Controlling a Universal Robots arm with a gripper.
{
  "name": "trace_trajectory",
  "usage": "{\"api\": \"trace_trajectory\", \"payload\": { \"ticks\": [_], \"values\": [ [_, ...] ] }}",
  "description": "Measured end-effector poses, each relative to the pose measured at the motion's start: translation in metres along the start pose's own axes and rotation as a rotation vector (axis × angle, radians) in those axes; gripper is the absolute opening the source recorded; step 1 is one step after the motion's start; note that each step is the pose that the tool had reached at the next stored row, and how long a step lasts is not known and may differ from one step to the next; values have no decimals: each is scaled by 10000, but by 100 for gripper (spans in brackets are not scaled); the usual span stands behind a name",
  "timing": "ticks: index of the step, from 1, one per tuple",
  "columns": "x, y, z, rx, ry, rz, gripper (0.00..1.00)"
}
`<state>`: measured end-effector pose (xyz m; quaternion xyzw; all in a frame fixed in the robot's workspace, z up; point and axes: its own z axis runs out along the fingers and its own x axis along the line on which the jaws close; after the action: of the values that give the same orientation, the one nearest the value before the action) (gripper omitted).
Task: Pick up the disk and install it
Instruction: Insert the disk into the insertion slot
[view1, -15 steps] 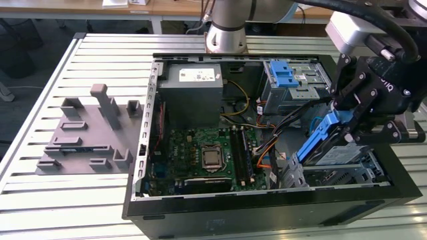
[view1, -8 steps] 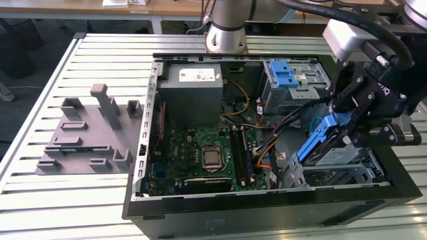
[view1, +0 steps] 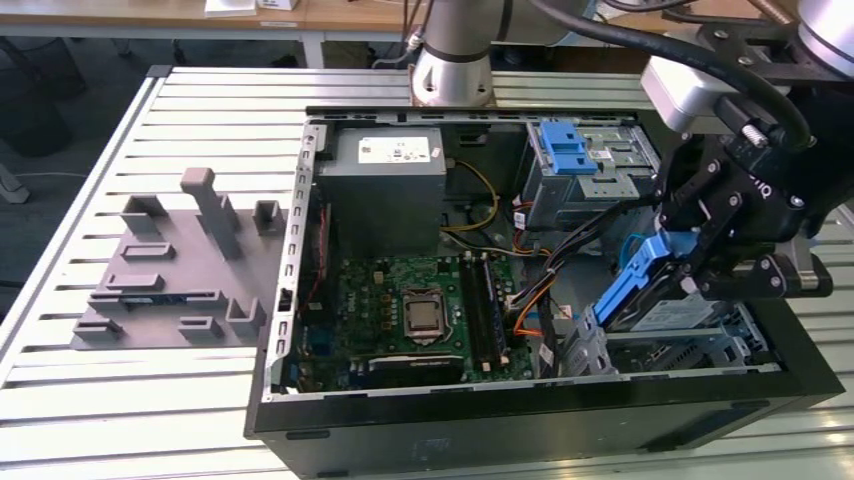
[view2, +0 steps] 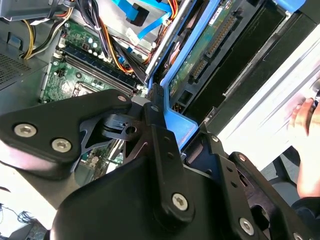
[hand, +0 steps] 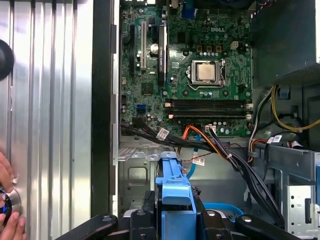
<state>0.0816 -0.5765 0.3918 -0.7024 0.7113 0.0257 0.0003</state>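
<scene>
1. The disk (view1: 643, 292), a flat silver hard drive in a blue plastic carrier, hangs tilted with one edge down. It is just above the grey metal drive bay (view1: 694, 350) in the corner of the case on the exterior view's right, and is not seated yet
2. It looks rigid and dense for its size, with smooth metal faces that would likely slip. The circuit side and its connector row (view2: 215, 47) seem the fragile parts, so the carrier's plastic side rails are probably the sound place to take hold
3. The black two-fingered gripper (view1: 718, 272) is pinching the disk, its fingers (hand: 206, 222) pressed against either side of the blue carrier frame in the first wrist view
4. Black, orange and blue cables (hand: 220, 150) run close beside the bay and could snag
5. Around these are the green motherboard (view1: 414, 310), the black open computer case (view1: 534, 420) and the ribbed metal table (view1: 174, 400). A person's hand (view2: 304, 120) is near the case's outer side
</scene>
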Motion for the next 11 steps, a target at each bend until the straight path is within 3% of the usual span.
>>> {"api": "trace_trajectory", "payload": {
  "ticks": [11],
  "values": [
    [3,-3,65,1,-1,0,37]
  ]
}}
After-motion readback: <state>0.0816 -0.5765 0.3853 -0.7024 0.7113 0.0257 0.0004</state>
